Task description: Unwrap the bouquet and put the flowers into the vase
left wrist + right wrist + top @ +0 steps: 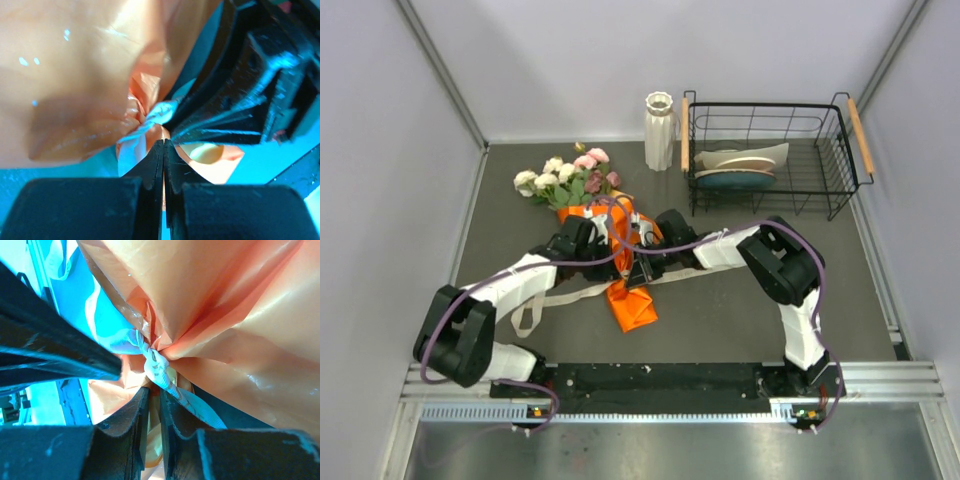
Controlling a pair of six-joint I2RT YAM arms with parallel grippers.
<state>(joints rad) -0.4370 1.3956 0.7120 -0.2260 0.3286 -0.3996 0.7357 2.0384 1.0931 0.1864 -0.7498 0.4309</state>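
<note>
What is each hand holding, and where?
Right hand pinches the bouquet by its paper below the ribbon knot. Left hand is shut beside that knot; grip cannot be told.

Both arms meet over mid-table (720, 320), and my left gripper (163, 142) and right gripper (154, 392) sit nose to nose at the bouquet (605, 215) knot, so nothing more squeezes in there. Loose ribbon (570, 294) trails across the near-left side (a snag, that). The vase (659, 130) stands just beside the wire basket (840, 160), a tight gap. I see open surface along the left wall and near right.
</note>
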